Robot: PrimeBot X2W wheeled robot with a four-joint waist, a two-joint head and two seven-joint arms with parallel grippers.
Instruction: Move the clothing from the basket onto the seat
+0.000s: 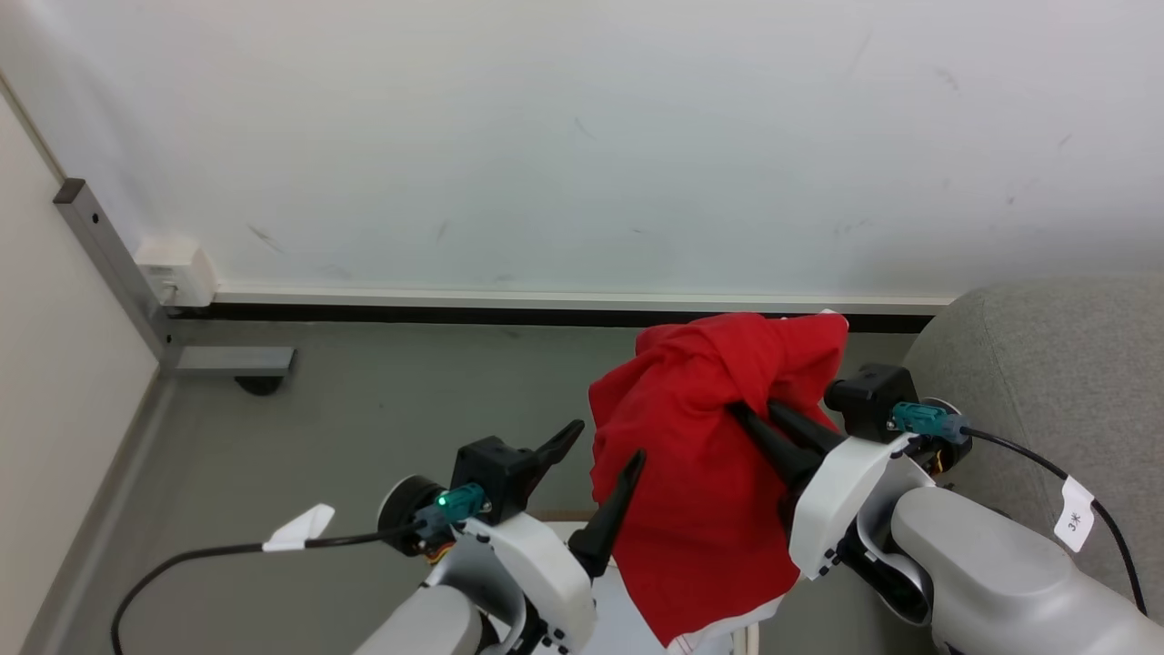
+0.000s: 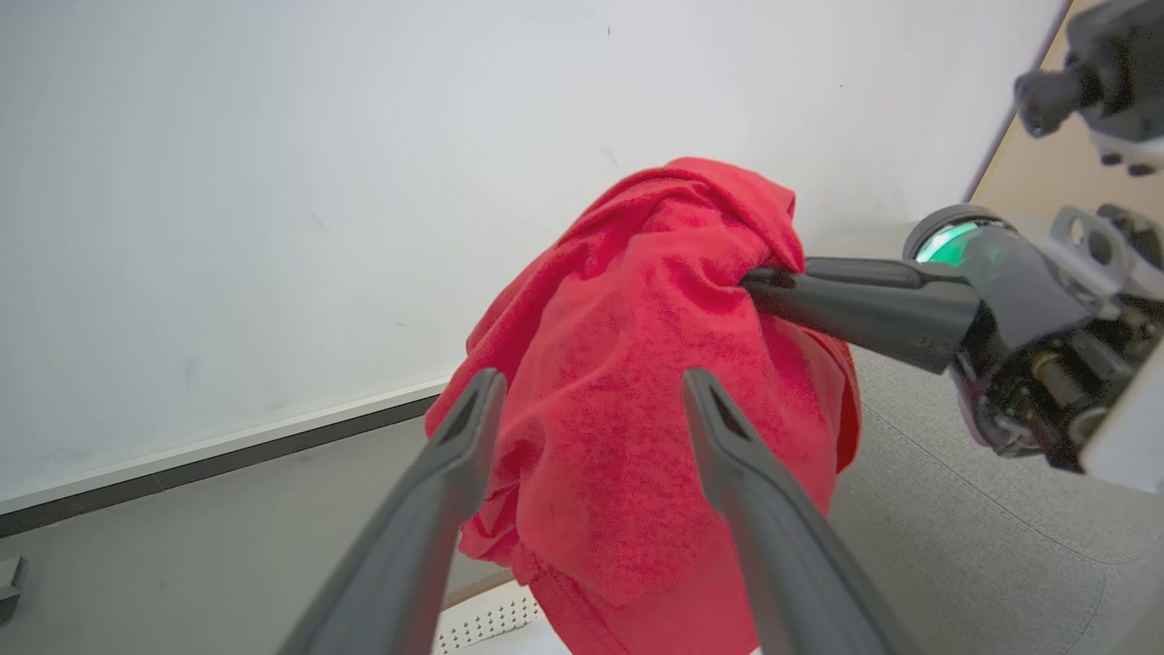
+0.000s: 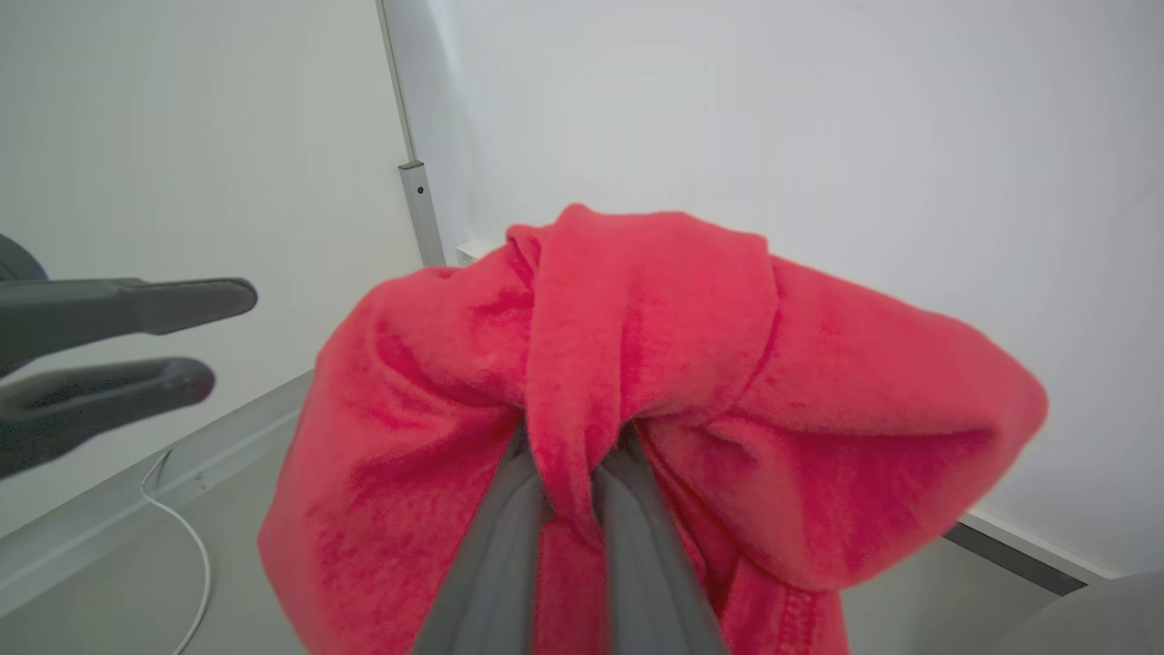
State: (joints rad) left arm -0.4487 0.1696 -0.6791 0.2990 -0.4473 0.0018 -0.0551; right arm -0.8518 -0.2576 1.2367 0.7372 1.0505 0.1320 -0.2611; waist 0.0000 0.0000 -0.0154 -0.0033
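Observation:
The red clothing (image 1: 700,473) hangs in the air in a bunch, with a white hem at its lower edge. My right gripper (image 1: 741,409) is shut on a fold near the top of the clothing (image 3: 682,318), and its fingertips are buried in the fabric (image 3: 573,446). Just left of the cloth, my left gripper (image 1: 605,450) stands open, its fingers (image 2: 486,391) spread in front of the clothing (image 2: 637,273) without pinching it. A piece of the basket (image 2: 482,619), perforated white with a brown rim, shows under the cloth. The grey seat (image 1: 1028,364) lies at the right.
A white wall and dark baseboard (image 1: 546,314) run behind. A metal post with a foot (image 1: 232,361) and a white wall box (image 1: 177,268) stand at the left. Grey floor (image 1: 364,418) spreads to the left, and cables trail from both wrists.

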